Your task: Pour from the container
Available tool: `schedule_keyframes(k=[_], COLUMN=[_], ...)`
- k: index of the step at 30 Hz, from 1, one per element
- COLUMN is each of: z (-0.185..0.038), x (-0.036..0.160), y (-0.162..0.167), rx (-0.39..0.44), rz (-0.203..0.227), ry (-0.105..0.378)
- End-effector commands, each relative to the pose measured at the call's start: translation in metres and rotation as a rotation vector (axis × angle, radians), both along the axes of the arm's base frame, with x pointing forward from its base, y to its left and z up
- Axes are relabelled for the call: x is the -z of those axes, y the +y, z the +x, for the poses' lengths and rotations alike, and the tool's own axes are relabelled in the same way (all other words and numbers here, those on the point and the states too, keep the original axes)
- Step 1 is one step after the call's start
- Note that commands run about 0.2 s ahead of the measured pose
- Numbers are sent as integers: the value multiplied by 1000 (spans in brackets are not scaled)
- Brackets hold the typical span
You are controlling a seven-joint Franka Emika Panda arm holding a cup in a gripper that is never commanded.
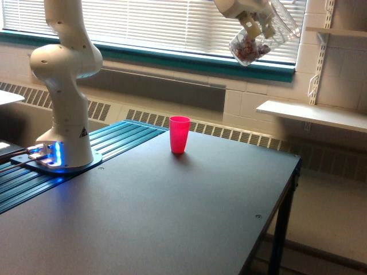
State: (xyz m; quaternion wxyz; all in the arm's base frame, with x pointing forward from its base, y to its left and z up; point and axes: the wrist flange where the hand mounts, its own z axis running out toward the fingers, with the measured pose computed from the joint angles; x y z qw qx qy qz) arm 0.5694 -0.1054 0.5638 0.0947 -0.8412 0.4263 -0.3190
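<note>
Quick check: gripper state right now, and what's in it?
Gripper: closed on the small clear plastic cup, tilted, with dark pieces inside, high above the table.

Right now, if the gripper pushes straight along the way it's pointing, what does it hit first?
The gripper points down toward the exterior view's left, shut on the clear cup. That line looks free down to the table, probably missing the red cup; depth unclear.

We see a cream-white arm (64,69) built of smooth, rounded segments with bulbous joints. Its column stands on a dark round base plate (63,166), where blue lights (55,153) glow beside a black cable (16,161). A small triangular warning mark (83,132) sits low on the column. The gripper (257,23) has beige fingers.
</note>
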Motion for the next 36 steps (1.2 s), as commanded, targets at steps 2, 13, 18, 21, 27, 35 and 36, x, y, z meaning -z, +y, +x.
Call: schedule_keyframes(k=[2, 13, 18, 21, 27, 35, 36], z=[-9, -29, -41, -49, -66, -86, -89], x=[-6, -7, 9, 15, 32, 47, 49], y=[-19, 0, 23, 39, 71, 118, 126], rx=[72, 50, 33, 16, -15, -63, -72], rz=[-23, 1, 31, 30, 23, 32, 31], ry=[17, 30, 80, 96, 137, 179, 181])
